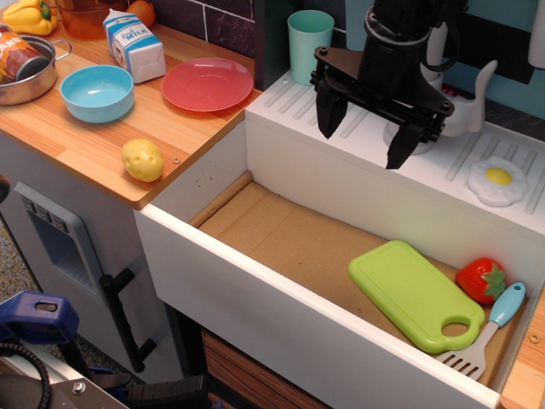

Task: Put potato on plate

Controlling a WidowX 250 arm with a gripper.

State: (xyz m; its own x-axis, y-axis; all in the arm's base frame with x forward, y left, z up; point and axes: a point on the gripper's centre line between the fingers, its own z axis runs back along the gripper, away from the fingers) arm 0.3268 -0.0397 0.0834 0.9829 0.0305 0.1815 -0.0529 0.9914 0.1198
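The potato is a small pale-yellow oval lying on the wooden counter near its front edge, left of the sink. The coral-red plate lies flat and bare on the counter behind the potato, to its right. My gripper is black, with both fingers spread wide open and empty. It hangs over the white ridged drainboard behind the sink, far to the right of the potato and the plate.
A light-blue bowl, milk carton, metal pot with a can and yellow pepper stand on the counter. A teal cup and fried egg sit on the drainboard. The sink holds a green cutting board, strawberry and spatula.
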